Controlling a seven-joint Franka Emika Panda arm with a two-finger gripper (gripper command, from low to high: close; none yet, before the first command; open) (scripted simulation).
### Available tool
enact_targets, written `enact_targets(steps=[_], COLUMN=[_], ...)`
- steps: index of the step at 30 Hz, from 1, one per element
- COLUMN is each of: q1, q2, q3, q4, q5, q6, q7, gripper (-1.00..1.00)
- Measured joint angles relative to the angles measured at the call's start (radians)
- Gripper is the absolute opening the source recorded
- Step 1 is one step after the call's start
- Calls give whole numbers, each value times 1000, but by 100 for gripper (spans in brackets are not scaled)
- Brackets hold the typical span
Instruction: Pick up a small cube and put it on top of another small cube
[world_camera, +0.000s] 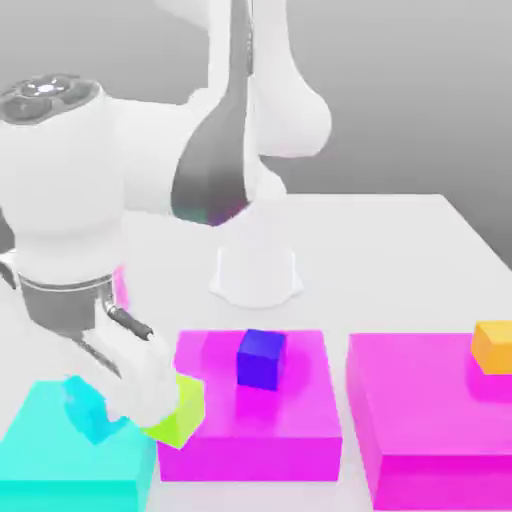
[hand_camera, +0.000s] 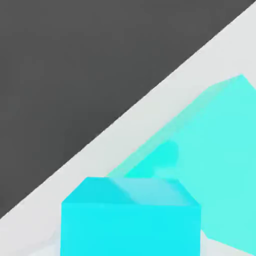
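Observation:
My gripper (world_camera: 104, 408) hangs low over the flat cyan block (world_camera: 50, 455) at the exterior view's left. A small cyan cube (world_camera: 82, 408) sits at the hand's tip, and it looms close in the hand view (hand_camera: 130, 217) in front of the cyan block (hand_camera: 220, 160). The gripper is shut and the cyan cube appears to be held; the fingers themselves are hidden. The small lime yellow-green cube (world_camera: 178, 412) is just on the other side of the hand, at the gap between the cyan block and a magenta block. I cannot tell whether the hand touches it.
A dark blue cube (world_camera: 261, 358) stands on the middle magenta block (world_camera: 290, 425). An orange cube (world_camera: 493, 347) rests on a second magenta block (world_camera: 430, 420) at the right. The arm's white base (world_camera: 256, 270) stands behind. The table edge (hand_camera: 125, 117) runs near the cyan block.

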Motion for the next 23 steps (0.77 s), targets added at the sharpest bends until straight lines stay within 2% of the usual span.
enact_targets(steps=[13, 15, 19, 20, 23], q1=[218, 228, 225, 223, 223], q2=[-472, -484, -370, -343, -343], q3=[7, 14, 25, 27, 27], q4=[-437, -486, -532, -539, -539], q5=[142, 144, 140, 138, 138], q6=[-2, 43, 205, 240, 240], q7=[-536, -554, -555, -554, -554], gripper=[-100, -100, -100, 100, 100])
